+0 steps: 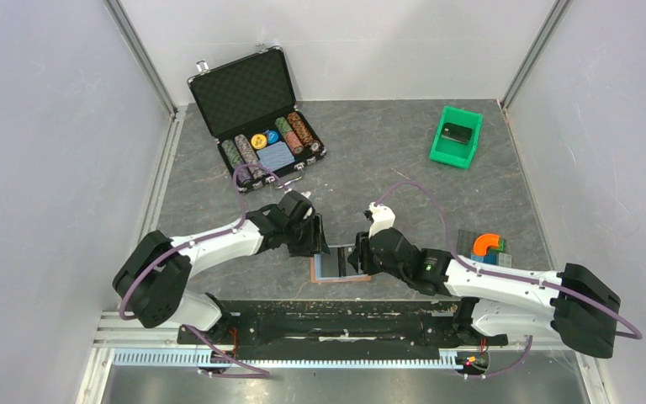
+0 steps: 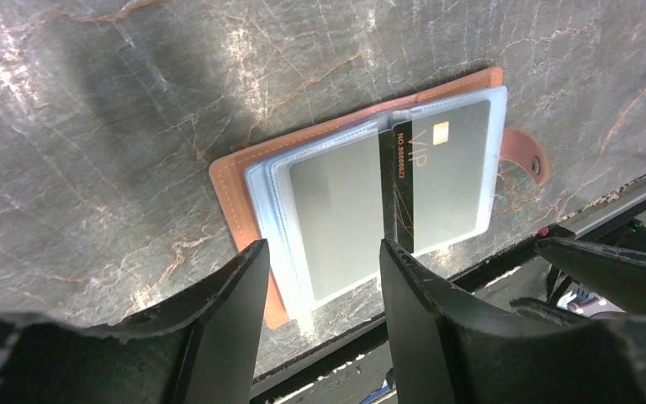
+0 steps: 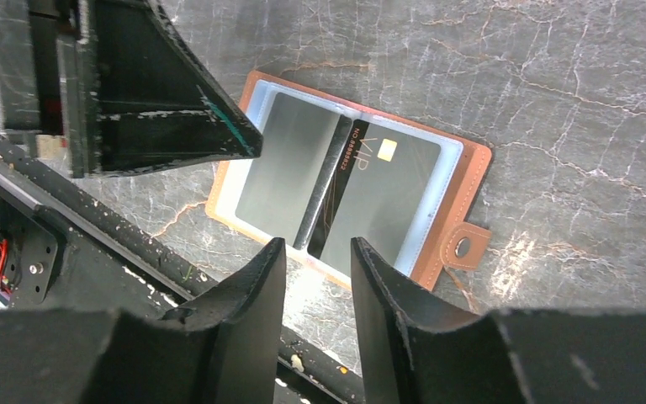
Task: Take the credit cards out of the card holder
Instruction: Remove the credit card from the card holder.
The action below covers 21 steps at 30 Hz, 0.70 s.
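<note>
Card holder: a flat brown bifold (image 1: 318, 271) (image 2: 234, 198) (image 3: 468, 172) with pale stitching round the edge, lying open and face up, its light blue lining and clear sleeves showing.
Strap: a short brown tab with a round snap (image 2: 528, 155) (image 3: 463, 246) sticks out from one short end of the holder.
Credit cards: dark grey cards (image 2: 450, 172) (image 3: 391, 198) sit flat inside the sleeves, one on each half. The one on the strap half carries a gold chip, "VIP" lettering and a printed number.
Fold: a dark stripe runs across the middle. It may be a sleeve leaf standing on edge, but the wrist views do not settle that.
Place: on the grey marbled desk (image 1: 387, 151), close to its near edge, between the two arms.
Long axis: in the top view the open holder lies with its long side along the desk's near edge, left to right. The strap end is the one under the right arm.
Left hand: (image 1: 315, 241) (image 2: 321, 252) over the holder's left half, fingers spread wide, nothing between them.
Right hand: (image 1: 358, 257) (image 3: 315, 246) over the right half, fingers parted by a narrower gap and holding nothing.
Further back: a black chip case (image 1: 256, 114) and a green bin (image 1: 456, 145).
</note>
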{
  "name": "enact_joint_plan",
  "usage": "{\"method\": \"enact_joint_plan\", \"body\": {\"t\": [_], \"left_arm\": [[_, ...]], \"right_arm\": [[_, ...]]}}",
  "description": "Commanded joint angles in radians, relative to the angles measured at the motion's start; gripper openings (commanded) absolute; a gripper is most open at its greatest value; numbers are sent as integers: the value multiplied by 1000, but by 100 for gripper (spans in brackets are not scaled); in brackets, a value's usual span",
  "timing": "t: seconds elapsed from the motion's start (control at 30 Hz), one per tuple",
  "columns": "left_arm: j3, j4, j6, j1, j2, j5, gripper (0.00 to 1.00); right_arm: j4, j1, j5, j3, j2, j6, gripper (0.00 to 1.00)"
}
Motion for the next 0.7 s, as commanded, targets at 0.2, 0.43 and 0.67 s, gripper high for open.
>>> {"method": "enact_joint_plan", "body": {"t": [0.2, 0.43, 0.67], "left_arm": [[4, 96, -45, -26, -93, 51, 57], [-69, 273, -109, -30, -35, 113, 55], [-96, 381, -129, -39, 25, 141, 54]], "right_arm": [[56, -90, -81, 10, 33, -71, 31], [147, -181, -202, -49, 63, -83, 31], [234, -224, -293, -117, 114, -67, 30]]}}
